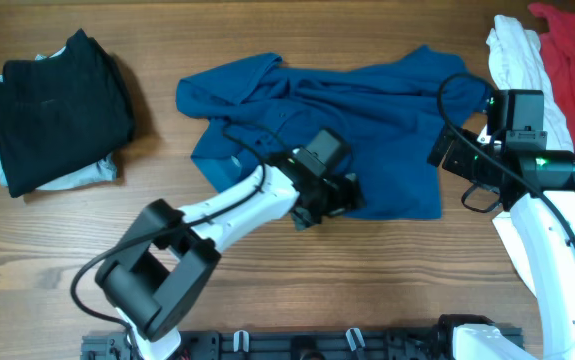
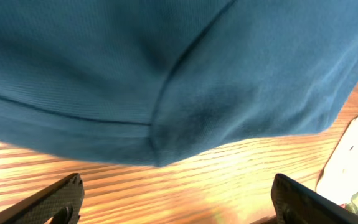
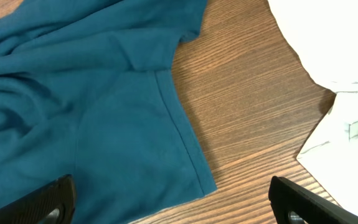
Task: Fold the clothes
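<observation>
Left gripper low, right gripper raised, both with jaws spread wide.
The left gripper (image 1: 339, 196) reaches forward and to the right; the right gripper (image 1: 455, 156) points left; nothing sits between either pair of fingers.

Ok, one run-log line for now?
left gripper: open, at blue shirt hem | right gripper: open, at shirt side | shirt: unfolded | black pile: left | white pile, red pile: right

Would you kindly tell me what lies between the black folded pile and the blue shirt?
Nothing lies there: the overhead view shows only bare wooden table between the black folded pile and the blue shirt.
</observation>
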Controlling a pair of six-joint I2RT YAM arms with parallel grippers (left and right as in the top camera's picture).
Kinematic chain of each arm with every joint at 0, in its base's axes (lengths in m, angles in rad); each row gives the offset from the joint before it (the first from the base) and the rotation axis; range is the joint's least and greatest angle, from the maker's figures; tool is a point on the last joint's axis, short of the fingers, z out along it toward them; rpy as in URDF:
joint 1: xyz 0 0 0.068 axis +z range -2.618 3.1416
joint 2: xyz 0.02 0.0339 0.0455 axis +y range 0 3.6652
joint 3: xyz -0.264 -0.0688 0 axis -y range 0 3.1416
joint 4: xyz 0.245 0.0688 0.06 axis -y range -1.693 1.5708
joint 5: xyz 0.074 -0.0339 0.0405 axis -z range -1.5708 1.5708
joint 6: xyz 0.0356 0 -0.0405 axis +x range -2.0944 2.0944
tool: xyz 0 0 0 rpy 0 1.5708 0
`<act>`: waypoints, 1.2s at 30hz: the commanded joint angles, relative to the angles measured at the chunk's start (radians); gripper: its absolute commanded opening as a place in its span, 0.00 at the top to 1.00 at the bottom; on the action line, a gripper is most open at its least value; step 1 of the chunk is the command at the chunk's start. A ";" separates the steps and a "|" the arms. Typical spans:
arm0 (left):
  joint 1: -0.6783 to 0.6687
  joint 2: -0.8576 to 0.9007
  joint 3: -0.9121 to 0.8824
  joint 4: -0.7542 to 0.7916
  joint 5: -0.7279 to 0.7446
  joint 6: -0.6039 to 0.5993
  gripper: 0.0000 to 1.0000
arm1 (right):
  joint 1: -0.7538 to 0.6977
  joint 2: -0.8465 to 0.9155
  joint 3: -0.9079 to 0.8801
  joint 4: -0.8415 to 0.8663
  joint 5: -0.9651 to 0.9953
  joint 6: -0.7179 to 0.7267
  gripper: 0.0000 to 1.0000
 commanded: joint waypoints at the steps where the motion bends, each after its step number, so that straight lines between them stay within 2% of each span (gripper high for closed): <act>1: -0.043 0.032 0.005 0.029 -0.149 -0.130 0.09 | -0.004 -0.002 0.006 -0.005 -0.012 0.014 0.00; 3: -0.048 0.039 0.005 0.050 -0.192 -0.136 0.14 | -0.004 -0.002 0.006 -0.008 -0.011 0.013 0.00; 4: -0.049 0.042 0.005 0.058 -0.197 -0.137 0.21 | -0.004 -0.002 0.006 -0.010 -0.011 0.013 0.00; 6: -0.049 0.048 0.005 0.070 -0.198 -0.140 0.42 | -0.004 -0.002 0.006 -0.011 -0.012 0.013 0.00; 7: -0.049 0.053 0.005 0.073 -0.198 -0.141 0.47 | -0.004 -0.002 0.006 -0.011 -0.012 0.013 0.00; 17: -0.049 0.103 0.005 0.071 -0.193 -0.188 0.44 | -0.004 -0.002 0.006 -0.012 -0.012 0.013 0.00; 19: -0.049 0.103 0.005 0.079 -0.193 -0.188 0.54 | -0.004 -0.002 0.006 -0.012 -0.012 0.014 0.00; 22: -0.049 0.103 0.005 0.061 -0.193 -0.188 0.96 | -0.004 -0.002 0.006 -0.013 -0.012 0.015 0.00; 28: 0.006 0.102 0.005 -0.142 -0.239 -0.185 0.96 | -0.004 -0.002 0.006 -0.016 -0.011 0.014 0.00; 32: 0.116 0.092 0.005 -0.300 -0.278 -0.126 0.96 | -0.004 -0.002 0.006 -0.016 -0.011 0.014 0.00; 36: 0.245 0.089 0.005 -0.344 -0.283 -0.084 0.96 | -0.004 -0.002 0.006 -0.022 -0.011 0.014 0.00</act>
